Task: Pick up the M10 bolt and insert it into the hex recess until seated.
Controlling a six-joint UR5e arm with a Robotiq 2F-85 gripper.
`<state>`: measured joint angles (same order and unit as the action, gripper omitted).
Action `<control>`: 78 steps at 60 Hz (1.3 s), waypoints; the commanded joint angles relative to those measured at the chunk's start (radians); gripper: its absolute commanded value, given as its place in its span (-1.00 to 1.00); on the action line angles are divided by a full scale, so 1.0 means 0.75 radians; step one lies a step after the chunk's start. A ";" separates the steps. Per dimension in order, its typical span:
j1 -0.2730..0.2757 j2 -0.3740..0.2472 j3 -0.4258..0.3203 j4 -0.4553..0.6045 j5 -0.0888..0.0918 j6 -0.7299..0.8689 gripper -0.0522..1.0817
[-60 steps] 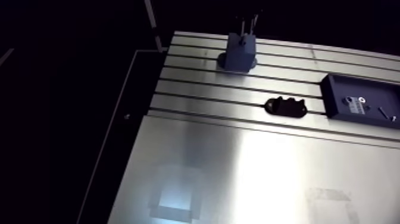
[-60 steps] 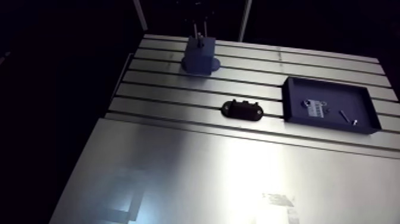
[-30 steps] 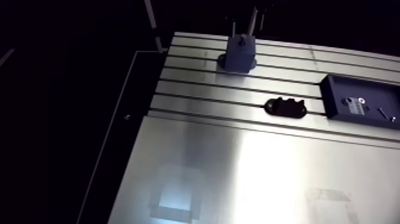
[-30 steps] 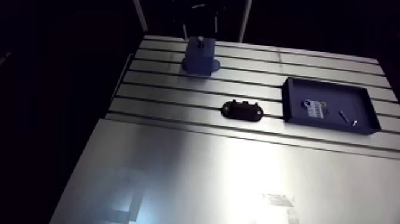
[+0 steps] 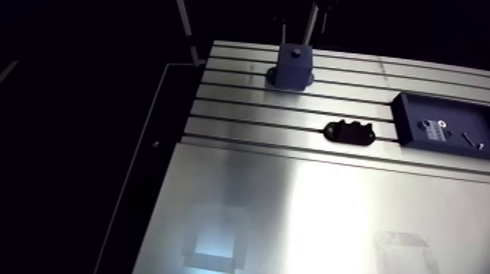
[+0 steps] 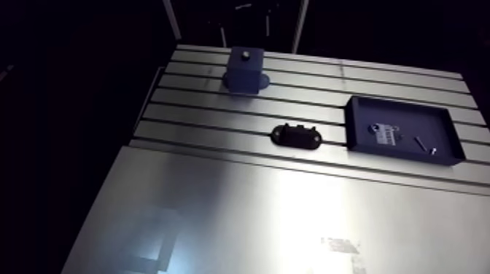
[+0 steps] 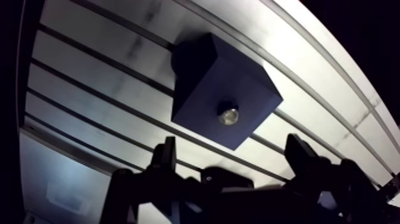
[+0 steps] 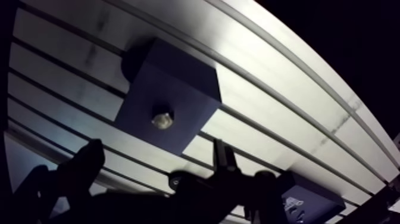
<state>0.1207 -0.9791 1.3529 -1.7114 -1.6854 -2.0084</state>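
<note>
Likely light, stiff, slick M10 bolt (image 7: pixel 228 114) — only its head showing in the blue block (image 7: pixel 199 89). Best pinched across that head. Gripper (image 7: pixel 232 143) spread — empty.

Gripper (image 7: pixel 232 152) hangs over the blue block (image 7: pixel 208 77), pointing down at its top face. Fingers (image 7: pixel 167 156) are spread wide with nothing between them. In the wrist view the two tips straddle the near edge of the block. I can't see either one touching it. In the arm view I only get the fingers as two thin pale bars above the block, coming down from the top edge. The rest of my wrist is lost in the dark.
</note>
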 commanded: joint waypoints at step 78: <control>-0.007 -0.074 0.005 -0.010 0.019 0.493 0.11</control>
<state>0.1154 -1.0353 1.3587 -1.7191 -1.6699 -1.6408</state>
